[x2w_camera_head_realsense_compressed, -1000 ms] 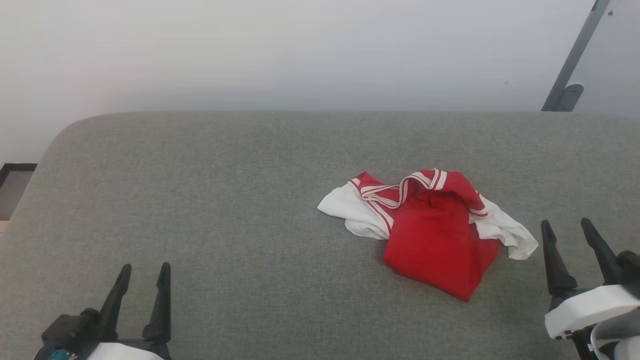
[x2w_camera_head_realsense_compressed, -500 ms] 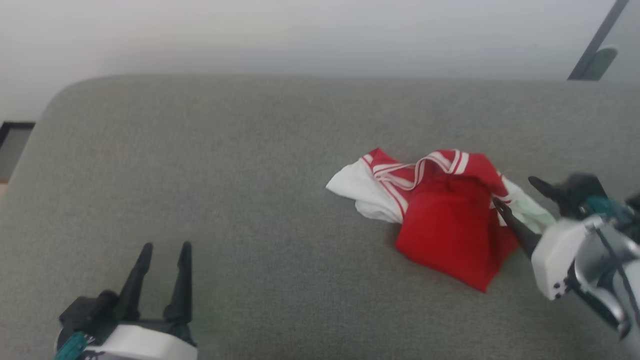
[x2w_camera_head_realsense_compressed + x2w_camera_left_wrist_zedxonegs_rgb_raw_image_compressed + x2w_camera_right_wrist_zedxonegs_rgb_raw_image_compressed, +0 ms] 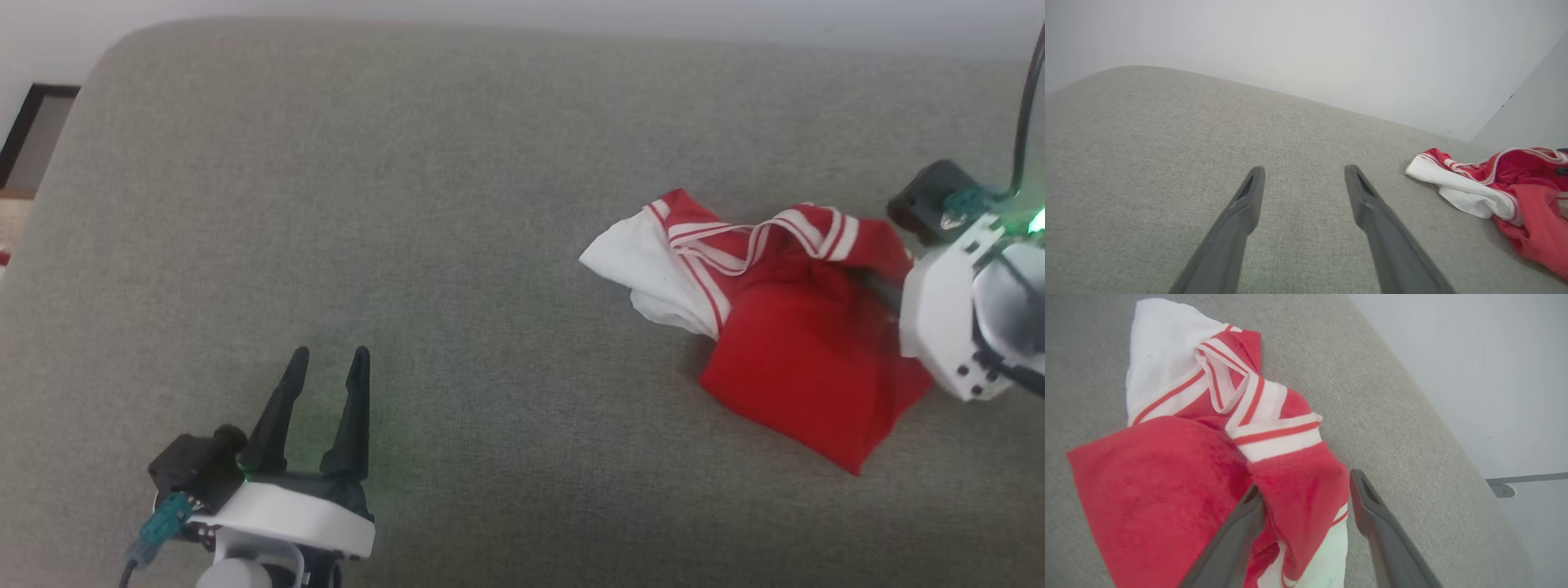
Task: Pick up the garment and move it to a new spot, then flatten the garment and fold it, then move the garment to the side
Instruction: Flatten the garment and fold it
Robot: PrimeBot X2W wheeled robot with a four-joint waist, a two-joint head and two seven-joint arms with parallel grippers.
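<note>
Grey woven upholstery covers the broad cushion [image 3: 408, 204] that serves as the work surface. Nearest, at about 7 o'clock, the left gripper [image 3: 331, 353] hovers over bare fabric with its fingers spread and nothing between them, well apart from the garment [image 3: 800, 343]. That lies crumpled out at about 3 o'clock: a red body bunched over itself, a white sleeve poking out toward the middle, and striped trim twisted along the far side. The right gripper [image 3: 1306, 484] has come in from the right, jaws wide and straddling a raised red fold, one finger nosing into the fabric and the other over the cushion just beside it. I'd worry that closing here catches only that thin ridge, so it slides out on the lift, or else pinches several layers at once, so the shirt comes up as a knot that is hard to flatten. Beyond the cushion's far edge stands a plain pale wall [image 3: 1331, 49].
</note>
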